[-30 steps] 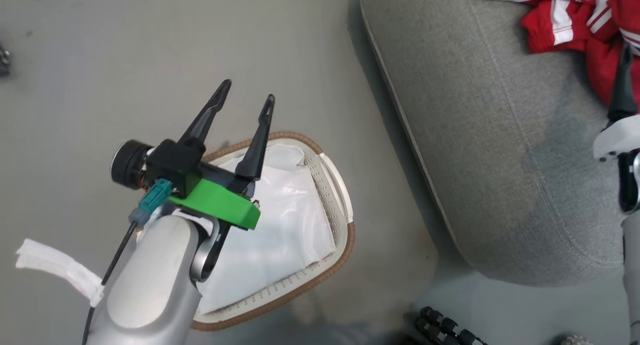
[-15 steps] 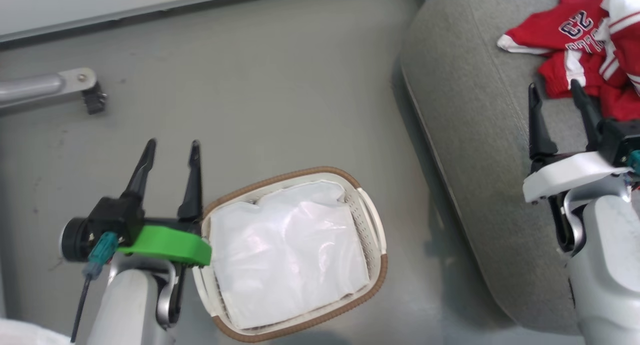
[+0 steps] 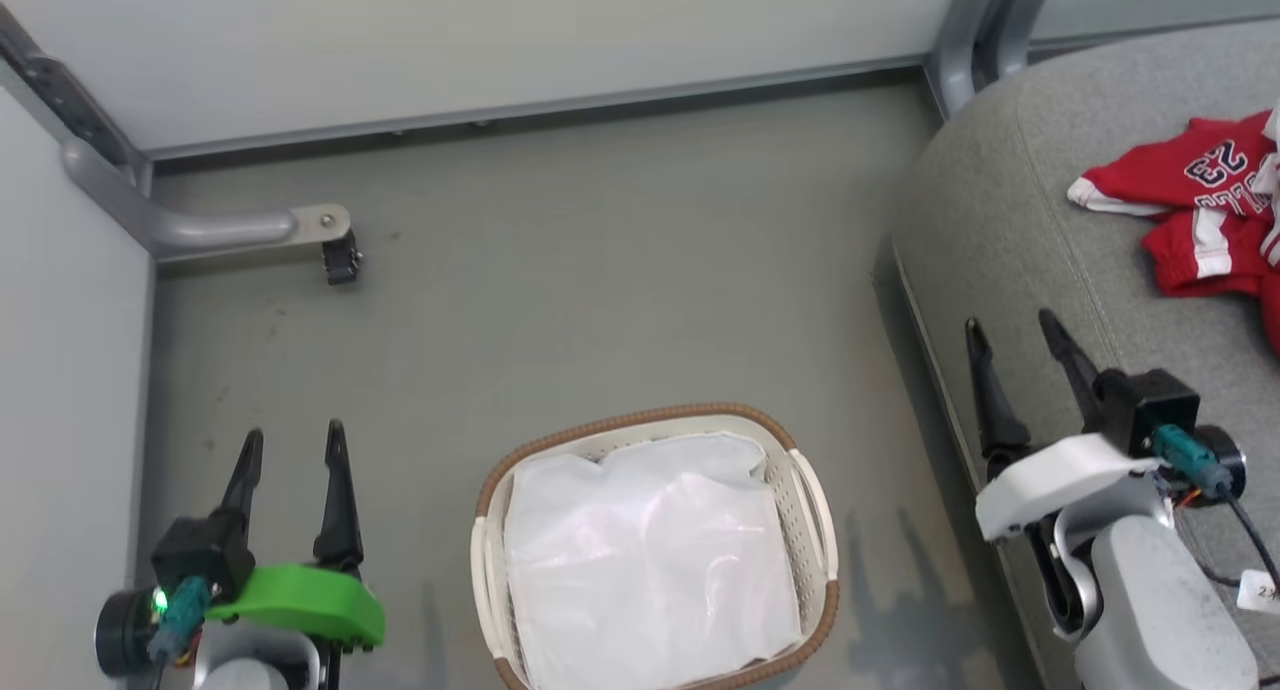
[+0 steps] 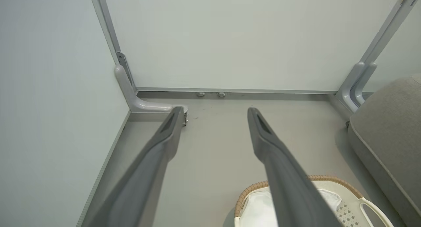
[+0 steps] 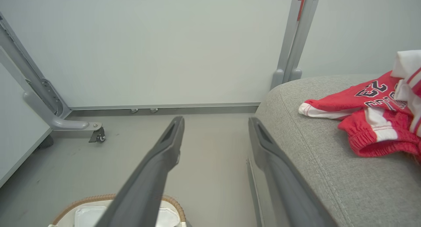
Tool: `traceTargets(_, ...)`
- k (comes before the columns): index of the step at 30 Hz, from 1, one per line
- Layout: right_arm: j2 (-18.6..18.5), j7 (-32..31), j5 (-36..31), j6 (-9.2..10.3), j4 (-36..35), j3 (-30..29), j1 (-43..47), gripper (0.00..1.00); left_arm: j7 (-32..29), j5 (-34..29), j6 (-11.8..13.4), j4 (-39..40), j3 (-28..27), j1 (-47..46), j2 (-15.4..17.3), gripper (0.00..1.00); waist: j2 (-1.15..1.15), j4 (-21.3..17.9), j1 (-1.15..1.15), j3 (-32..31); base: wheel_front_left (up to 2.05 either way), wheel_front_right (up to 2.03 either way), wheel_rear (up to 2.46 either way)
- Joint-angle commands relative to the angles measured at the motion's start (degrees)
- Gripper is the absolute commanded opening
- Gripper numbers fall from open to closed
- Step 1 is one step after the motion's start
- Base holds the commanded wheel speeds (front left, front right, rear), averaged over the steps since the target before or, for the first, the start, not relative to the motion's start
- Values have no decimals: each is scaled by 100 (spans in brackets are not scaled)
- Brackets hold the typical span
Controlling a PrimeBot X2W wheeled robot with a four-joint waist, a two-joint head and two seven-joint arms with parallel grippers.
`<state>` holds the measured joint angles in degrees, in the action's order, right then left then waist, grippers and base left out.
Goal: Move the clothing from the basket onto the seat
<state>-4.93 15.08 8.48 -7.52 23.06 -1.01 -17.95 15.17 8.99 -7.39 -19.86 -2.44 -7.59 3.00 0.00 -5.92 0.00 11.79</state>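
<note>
The red clothing (image 3: 1205, 215) lies bunched on the grey seat (image 3: 1040, 220) at the right, a navy 23 showing on the jersey (image 5: 361, 95). On the floor stands the white basket (image 3: 810, 515) with its brown rim, holding a white liner sheet (image 3: 645, 565). My left gripper (image 3: 290, 445) hovers open at the lower left, left of the basket, with nothing between its fingers. Over the seat's front edge my right gripper (image 3: 1010, 330) is open and holds nothing, well short of the clothing. The left wrist view shows the basket's rim (image 4: 250, 190) under the open fingers.
Pale partition walls (image 3: 500, 40) close off the back and left. A grey metal foot with a caster (image 3: 335, 250) juts onto the floor at the left, and a grey upright post (image 3: 975, 30) stands by the seat's far corner.
The head camera has tilted up, bringing the walls into view. Both arms have drawn back and lowered in the picture; the right gripper has come away from the clothing, the left off the basket.
</note>
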Motion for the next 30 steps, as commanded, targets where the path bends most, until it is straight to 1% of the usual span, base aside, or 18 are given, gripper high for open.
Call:
traceTargets(1,-12,12,31,6,31,26,166,100,-5,-44,-14,-37,-55,182,-1,100,0,191,0,-320,0,0,0)
traceTargets(13,39,12,132,6,134,166,834,100,-5,412,11,-49,9,763,-6,100,0,304,0,-715,0,0,0)
traceTargets(14,51,0,95,0,133,169,778,0,-1,434,2,-66,14,696,-9,0,0,265,0,-670,0,0,0)
traceTargets(18,104,-40,178,0,301,157,866,0,-35,526,2,-260,24,712,-46,0,0,275,0,-691,0,0,0)
traceTargets(30,118,-386,1470,1,109,34,910,0,-376,1755,0,-128,-50,612,-39,0,0,305,0,-735,0,0,0)
